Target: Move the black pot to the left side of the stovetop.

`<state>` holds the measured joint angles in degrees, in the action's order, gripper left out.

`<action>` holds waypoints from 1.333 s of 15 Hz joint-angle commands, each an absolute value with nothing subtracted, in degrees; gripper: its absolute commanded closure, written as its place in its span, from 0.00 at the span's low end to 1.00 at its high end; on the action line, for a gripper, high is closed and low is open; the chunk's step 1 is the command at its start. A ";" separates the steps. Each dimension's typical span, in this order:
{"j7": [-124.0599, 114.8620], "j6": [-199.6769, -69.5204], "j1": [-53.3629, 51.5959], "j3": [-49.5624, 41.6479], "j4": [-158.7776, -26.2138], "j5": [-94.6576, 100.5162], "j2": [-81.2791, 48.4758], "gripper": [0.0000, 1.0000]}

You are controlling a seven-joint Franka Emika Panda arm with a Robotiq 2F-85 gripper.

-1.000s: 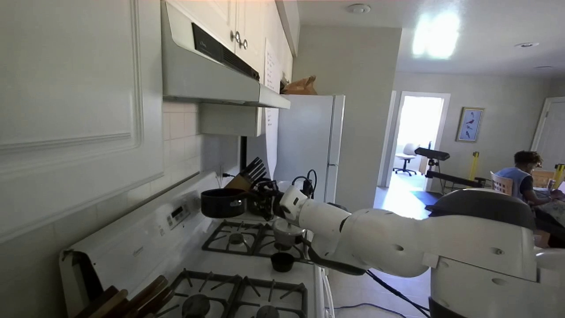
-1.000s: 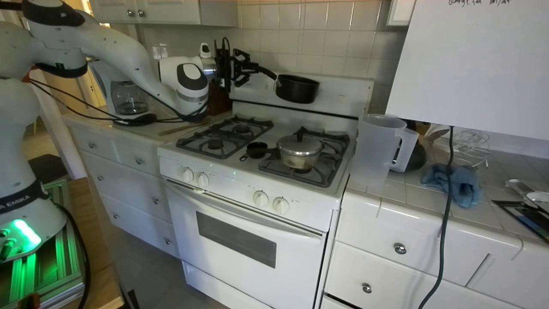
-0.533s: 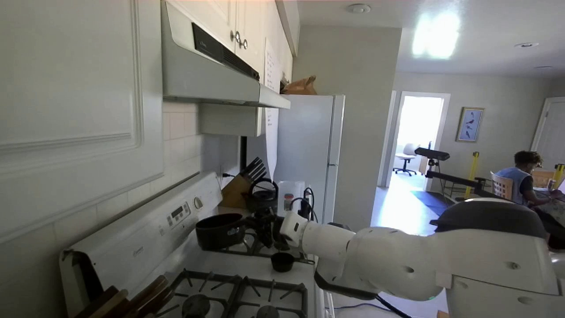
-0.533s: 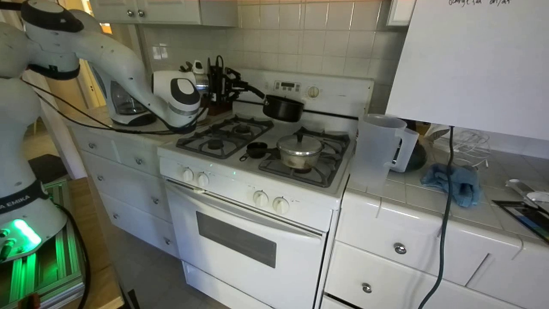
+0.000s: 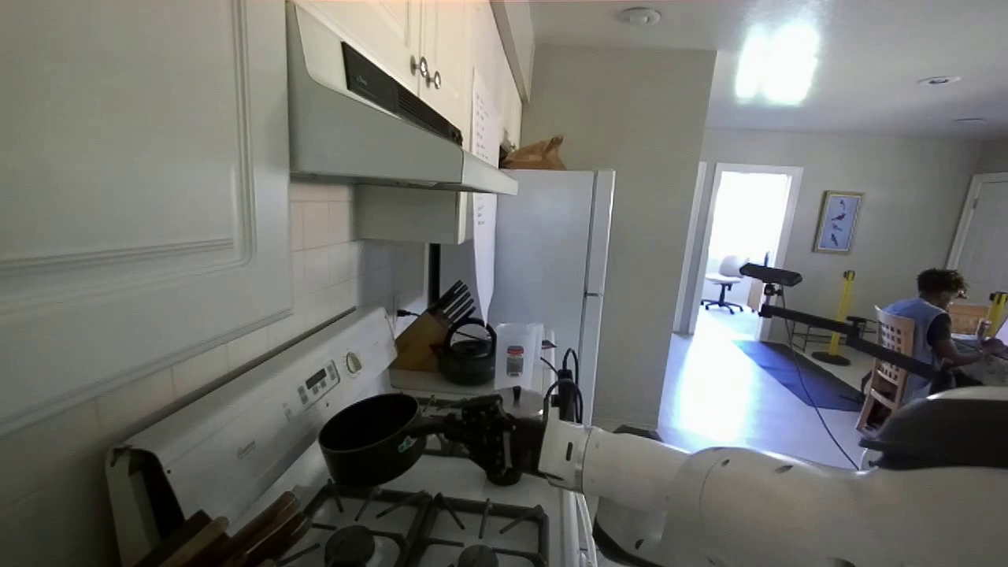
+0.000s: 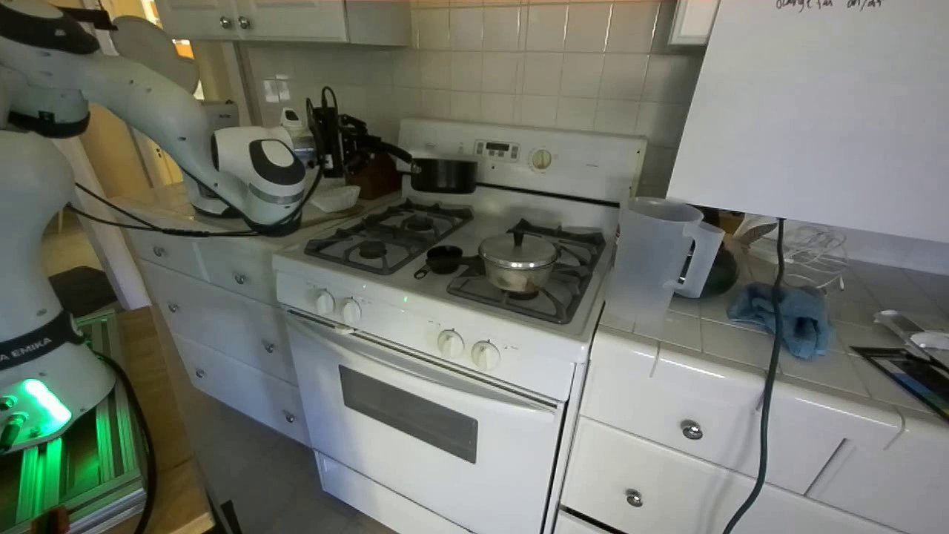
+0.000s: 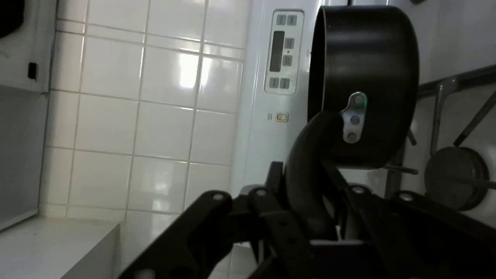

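Observation:
The black pot (image 5: 364, 463) hangs in the air over the white stovetop (image 5: 465, 466). In an exterior view, the pot (image 6: 443, 176) is in front of the back panel, above the back grate at the left. Its rim slopes a little. My gripper (image 5: 457, 425) is shut on its curved handle, and the fingers also show in an exterior view (image 6: 379, 148). In the wrist view, the handle runs between my fingers (image 7: 302, 174) and the pot body (image 7: 372, 58) is beyond them, its open side facing picture left. The stovetop's left grates (image 6: 371, 250) carry nothing.
A lidded silver pot (image 6: 517, 265) stands on the right grates. A small dark pan (image 6: 443, 259) sits between the grates. A clear pitcher (image 6: 652, 252) stands right of the stove. A kettle (image 5: 467, 364) and knife block (image 5: 416, 345) stand beyond it. The range hood (image 5: 394, 138) hangs overhead.
My gripper has carried the black pot leftward across the stove, away from above the right burners, and overall lower. The handle stays held. The silver pot and small pan have not moved.

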<state>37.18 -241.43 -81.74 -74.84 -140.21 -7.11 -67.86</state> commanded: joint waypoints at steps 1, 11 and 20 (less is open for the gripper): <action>36.96 -243.68 -85.46 -75.75 -142.76 -13.83 -69.52 0.93; 29.35 -243.87 -89.16 -70.48 -142.93 -20.95 -71.31 0.93; 27.32 -244.13 -88.42 -67.68 -142.76 -22.29 -72.52 0.93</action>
